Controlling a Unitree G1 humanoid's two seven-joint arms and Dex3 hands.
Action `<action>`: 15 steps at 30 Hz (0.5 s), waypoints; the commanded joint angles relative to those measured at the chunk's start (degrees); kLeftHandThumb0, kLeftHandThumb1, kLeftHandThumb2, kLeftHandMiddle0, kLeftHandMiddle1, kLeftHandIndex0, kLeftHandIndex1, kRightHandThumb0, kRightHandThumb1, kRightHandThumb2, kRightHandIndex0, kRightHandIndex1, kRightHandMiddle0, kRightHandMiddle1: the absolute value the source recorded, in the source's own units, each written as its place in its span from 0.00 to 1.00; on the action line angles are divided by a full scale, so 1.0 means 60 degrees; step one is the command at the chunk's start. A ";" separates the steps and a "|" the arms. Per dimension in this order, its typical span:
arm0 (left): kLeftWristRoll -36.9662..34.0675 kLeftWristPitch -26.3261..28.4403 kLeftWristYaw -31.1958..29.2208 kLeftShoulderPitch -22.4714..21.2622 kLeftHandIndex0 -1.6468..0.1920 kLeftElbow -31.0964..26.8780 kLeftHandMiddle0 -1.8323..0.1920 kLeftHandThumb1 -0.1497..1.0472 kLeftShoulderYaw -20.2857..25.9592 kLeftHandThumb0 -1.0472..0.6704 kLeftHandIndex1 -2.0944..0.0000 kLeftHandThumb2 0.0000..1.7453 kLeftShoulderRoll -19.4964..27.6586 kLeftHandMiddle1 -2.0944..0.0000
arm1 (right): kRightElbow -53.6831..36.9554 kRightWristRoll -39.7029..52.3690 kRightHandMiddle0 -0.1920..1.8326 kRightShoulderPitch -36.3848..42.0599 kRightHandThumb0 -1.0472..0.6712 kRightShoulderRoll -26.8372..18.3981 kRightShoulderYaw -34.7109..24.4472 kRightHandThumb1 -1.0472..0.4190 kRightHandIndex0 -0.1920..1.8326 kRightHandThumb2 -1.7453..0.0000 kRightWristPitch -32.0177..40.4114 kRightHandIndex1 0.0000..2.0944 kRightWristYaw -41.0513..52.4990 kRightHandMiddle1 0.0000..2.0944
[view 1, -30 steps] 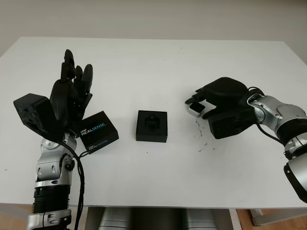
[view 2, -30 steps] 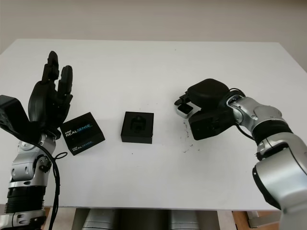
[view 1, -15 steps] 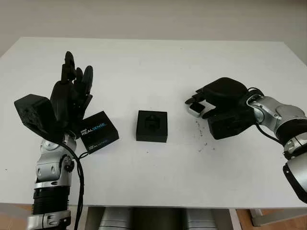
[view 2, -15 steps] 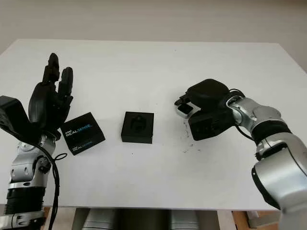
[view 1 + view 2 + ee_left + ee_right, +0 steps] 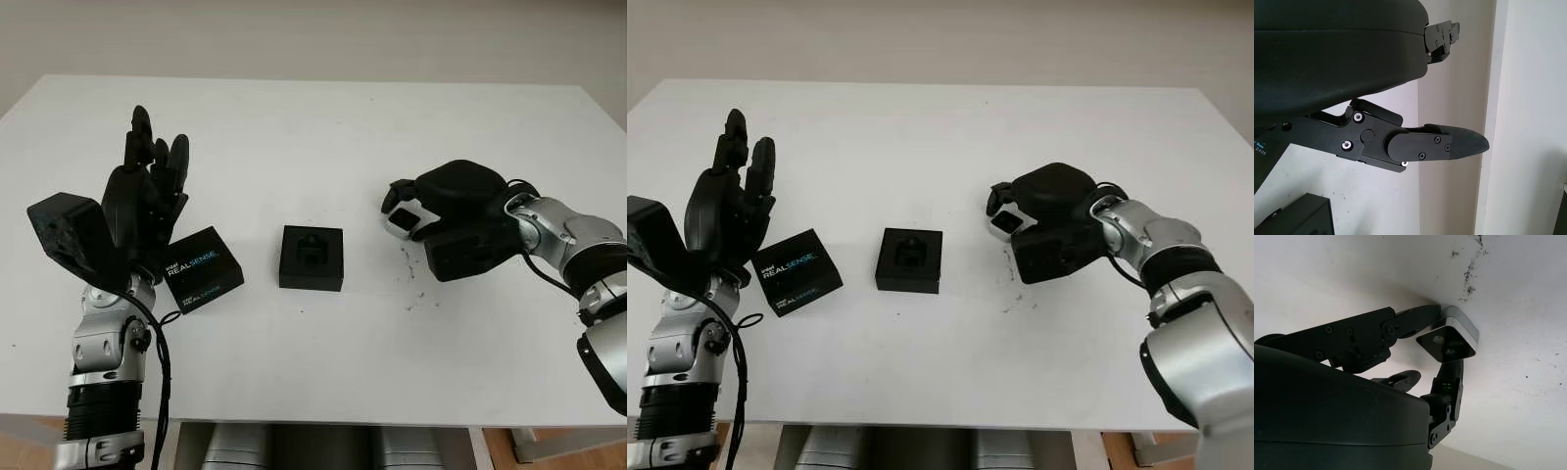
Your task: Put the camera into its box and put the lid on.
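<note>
Right hand point(image 5: 446, 211) is low over the white table point(image 5: 323, 127), right of centre, fingers pinched on the camera point(image 5: 402, 222). The camera is a small silver-edged block with a dark face. In the right wrist view it point(image 5: 1448, 340) sits clamped between one finger along its side and another finger point(image 5: 1449, 387) under it, and it's close to the table surface; can't tell if it's touching or just lifted. A few dark specks point(image 5: 419, 289) mark the table just in front of that hand. The box point(image 5: 312, 258) is black, open on top, with a shaped black insert visible inside. It stands near the middle of the table, left of the camera and clearly apart from it. The lid point(image 5: 201, 268) is black with white and blue lettering on top, lying flat and turned at an angle, left of the box with a gap between them. Left hand point(image 5: 142, 201) is open and holds nothing, raised upright at the left side, above and just behind the lid, not touching it. In the left wrist view one finger point(image 5: 1435, 146) juts out in front of the table edge and wall, and a corner of the lid point(image 5: 1298, 218) shows below it.
</note>
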 commanded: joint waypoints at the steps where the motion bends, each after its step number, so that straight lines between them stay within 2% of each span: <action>1: 0.0017 0.0026 0.0030 0.0046 0.99 -0.0205 0.99 1.00 0.0028 0.24 0.99 0.20 0.0091 0.98 | 0.0035 0.0213 0.25 0.0198 0.42 0.0030 -0.0173 0.04 0.33 0.97 0.0164 0.01 0.0251 0.60; 15: 0.0005 0.0133 0.0110 0.0102 0.99 -0.0287 0.99 1.00 -0.0022 0.24 0.98 0.20 0.0033 0.97 | -0.0060 0.0708 0.25 0.0332 0.43 -0.0012 -0.0587 0.04 0.30 0.97 0.0561 0.01 0.0995 0.60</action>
